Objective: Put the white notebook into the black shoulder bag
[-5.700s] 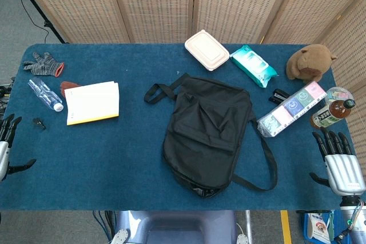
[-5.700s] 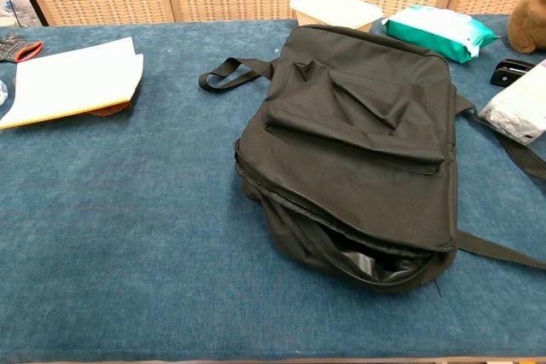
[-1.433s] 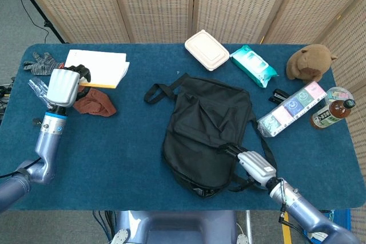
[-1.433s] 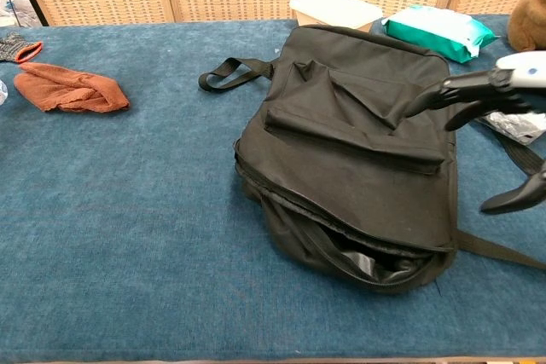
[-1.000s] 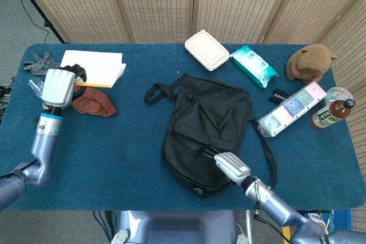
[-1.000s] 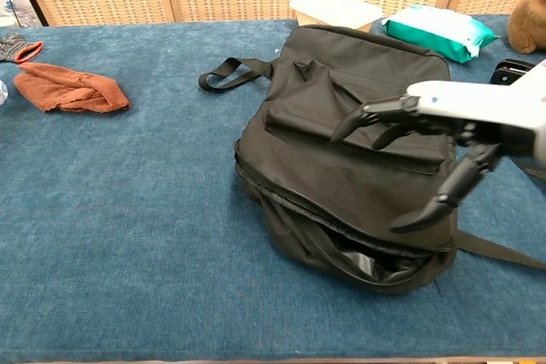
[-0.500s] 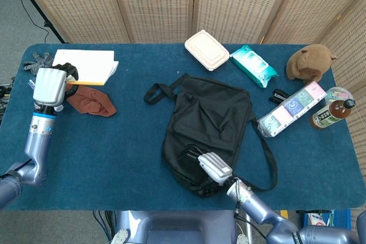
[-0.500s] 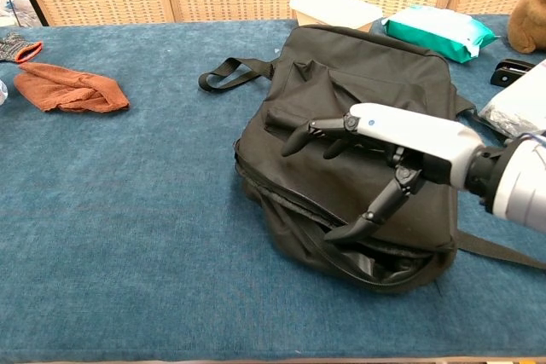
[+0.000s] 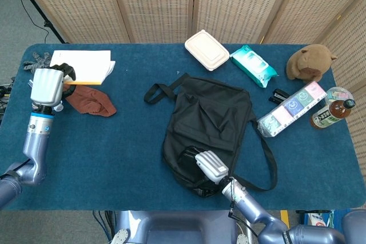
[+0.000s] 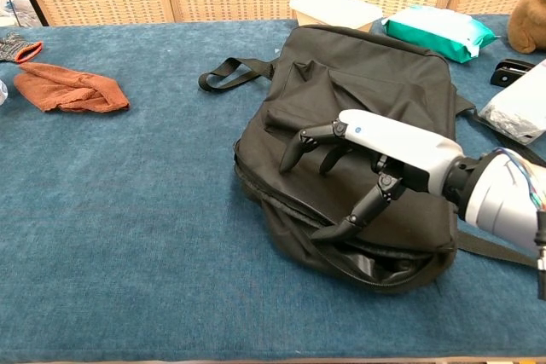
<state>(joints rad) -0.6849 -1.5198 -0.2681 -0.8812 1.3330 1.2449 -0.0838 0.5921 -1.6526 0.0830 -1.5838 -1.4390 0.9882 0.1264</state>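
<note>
White notebook (image 9: 80, 66) raised off the table at the far left, gripped by the left hand (image 9: 47, 86) above a rust-red cloth (image 9: 88, 100) and just beside a grey glove (image 9: 35, 59). Black shoulder bag (image 9: 209, 123) lying flat mid-table, zipper mouth gaping at the near end. Right hand (image 10: 367, 162) spread over the bag's near part, fingers (image 10: 300, 145) apart and holding nothing, fingertips at or just above the fabric.

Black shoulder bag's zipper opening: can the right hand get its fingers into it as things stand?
Probably yes. The right hand sits spread over the black shoulder bag, thumb beside the gaping zipper opening; nothing blocks it.
</note>
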